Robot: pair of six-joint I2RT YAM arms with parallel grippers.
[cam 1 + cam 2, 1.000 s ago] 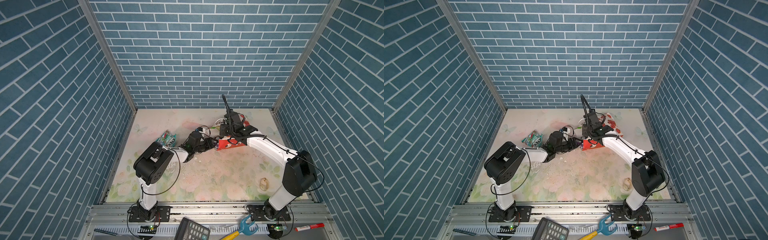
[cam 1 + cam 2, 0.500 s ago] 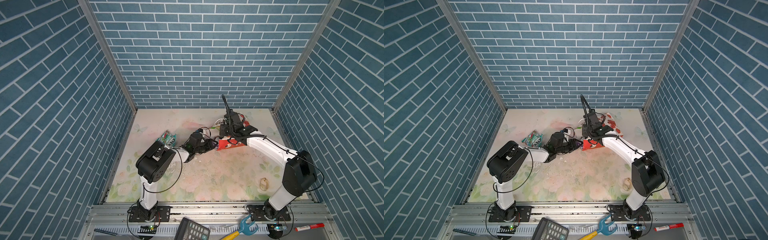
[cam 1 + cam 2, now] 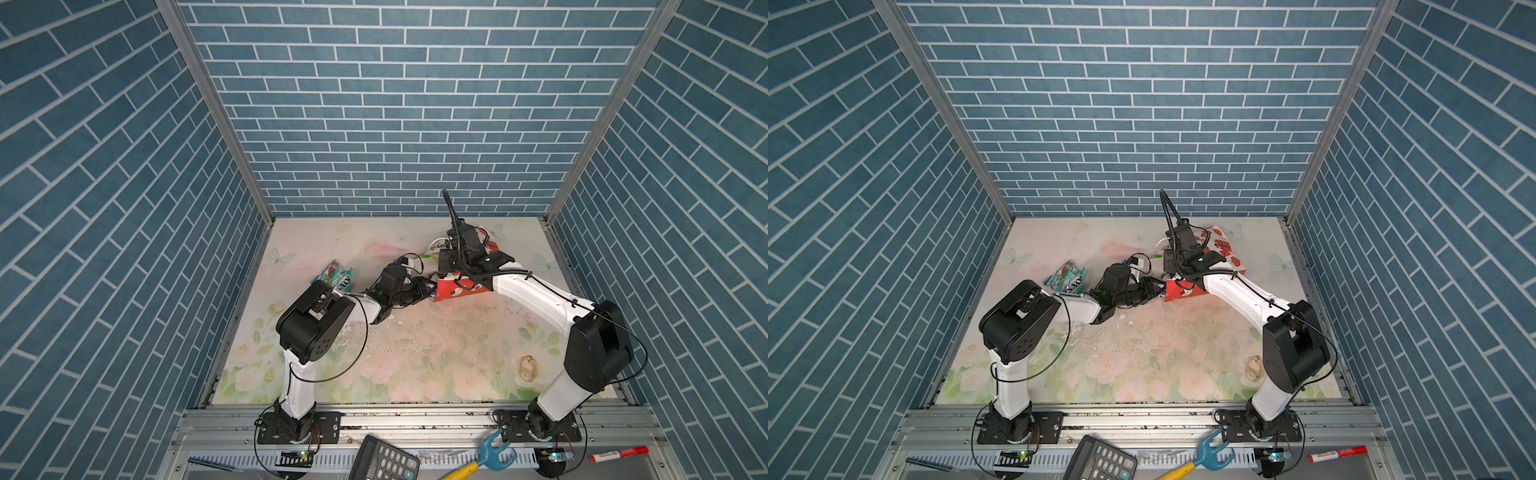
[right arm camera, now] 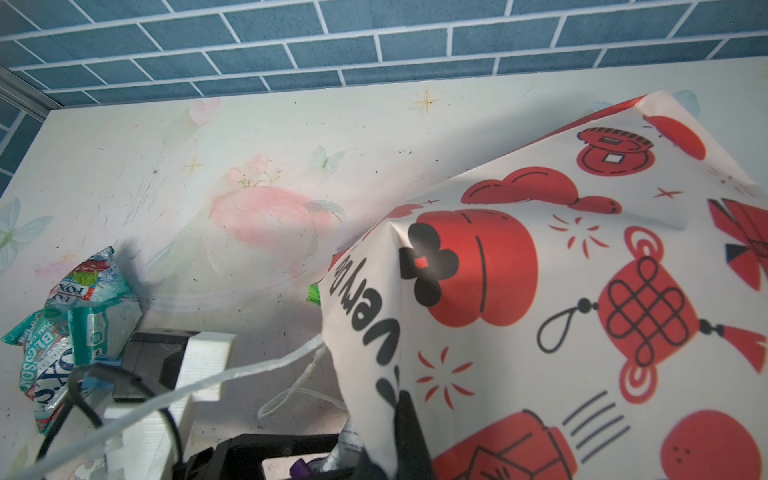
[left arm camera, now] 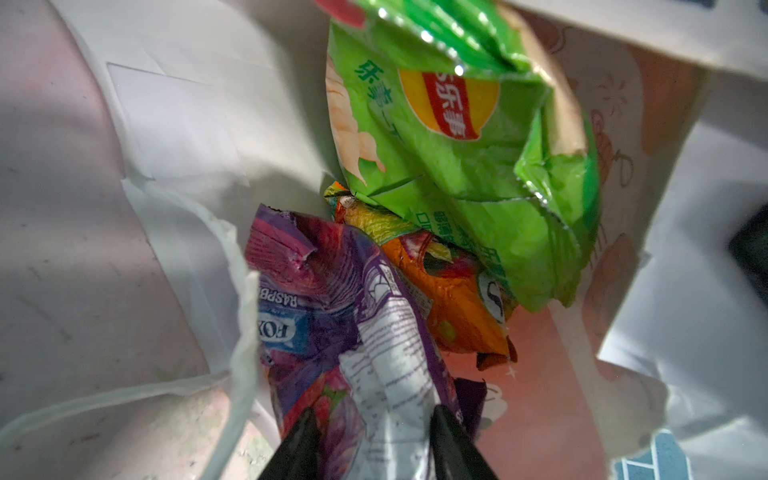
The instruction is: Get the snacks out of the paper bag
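The paper bag [image 3: 461, 291] [image 3: 1183, 291] lies on its side at the back right, mouth facing left. My right gripper [image 4: 395, 449] is shut on its upper rim [image 4: 582, 291], holding the mouth up. My left gripper [image 5: 374, 419] reaches into the mouth in both top views [image 3: 430, 291] [image 3: 1156, 291]. Its fingers press both sides of a purple FOX'S packet [image 5: 332, 299]. Deeper inside the bag [image 5: 187, 124] lie a bright green packet [image 5: 457, 166], an orange one [image 5: 457, 307] and a yellowish one [image 5: 374, 220]. A teal packet [image 3: 337, 277] [image 3: 1069, 279] [image 4: 75, 316] lies out on the table.
A pale beige band lies on the table at the front right. On the front rail lie a calculator [image 3: 384, 461], a blue and yellow tool [image 3: 490, 453] and a red marker [image 3: 619, 453]. Brick walls close three sides.
My left gripper has pushed right into the bag's mouth and its jaws have narrowed onto the purple packet. The right arm has kept still, holding the rim.
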